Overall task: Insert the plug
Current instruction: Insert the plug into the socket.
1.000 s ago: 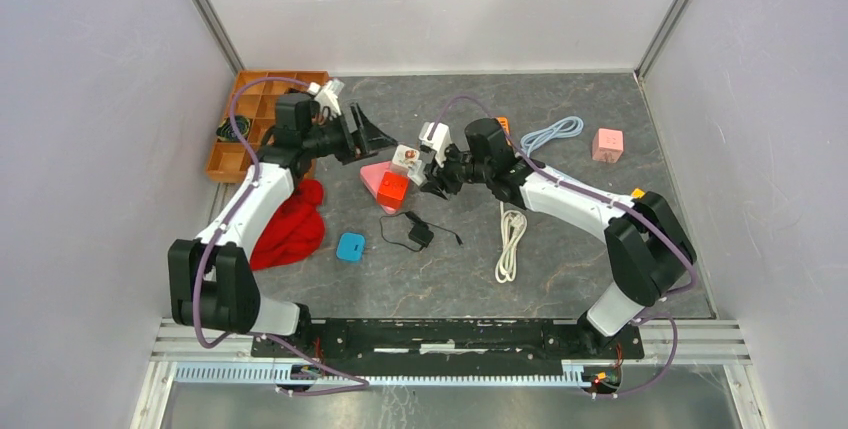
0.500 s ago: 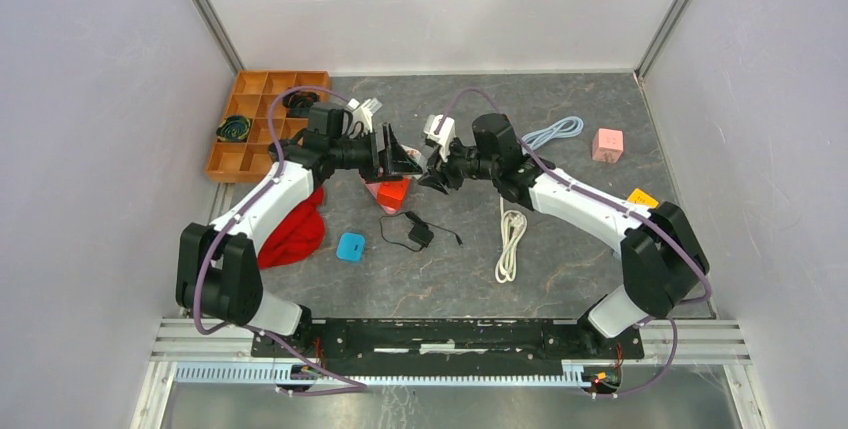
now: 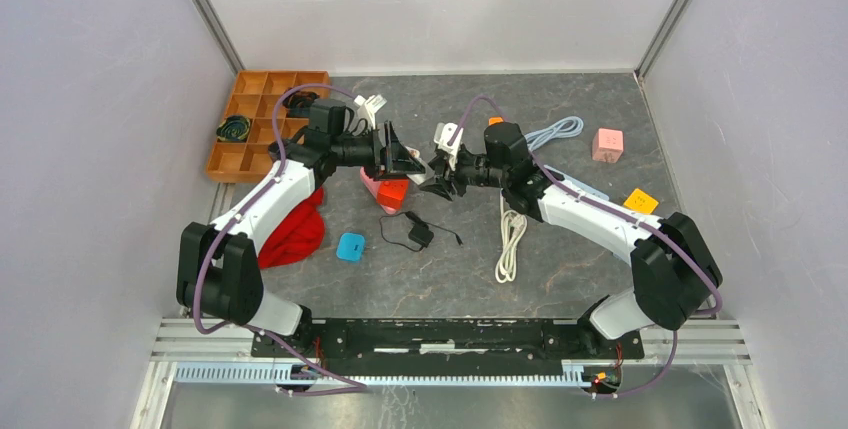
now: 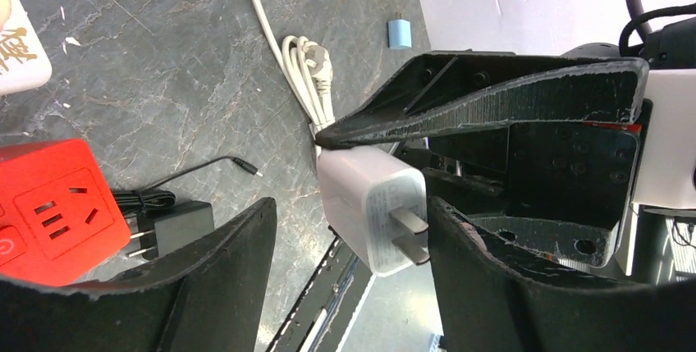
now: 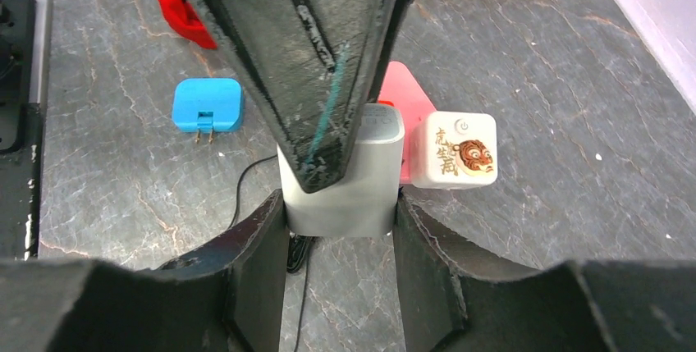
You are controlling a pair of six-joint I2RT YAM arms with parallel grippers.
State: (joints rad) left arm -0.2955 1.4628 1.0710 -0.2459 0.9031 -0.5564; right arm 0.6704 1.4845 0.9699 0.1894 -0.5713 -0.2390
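Note:
My right gripper (image 5: 341,241) is shut on a white two-prong charger plug (image 5: 341,196) and holds it above the table. The plug also shows in the left wrist view (image 4: 373,208), prongs pointing to the right. My left gripper (image 4: 353,237) is open, with the plug between its fingers (image 4: 205,286) and its prongs close to one finger. In the top view the two grippers meet, left (image 3: 410,162) and right (image 3: 433,177), just above the red socket block (image 3: 393,192). The block lies on the table (image 4: 53,204), sockets up.
A white tiger-print cube (image 5: 454,149) and a pink block (image 5: 406,93) lie beside the socket. A black adapter (image 3: 418,233), blue plug (image 3: 351,246), white cable (image 3: 511,239), red cloth (image 3: 295,229), orange tray (image 3: 255,119), pink cube (image 3: 607,144) and light blue cable (image 3: 552,132) are around.
My left gripper has swung right from near the tray to the plug held by my right gripper. The right gripper has risen slightly with the plug.

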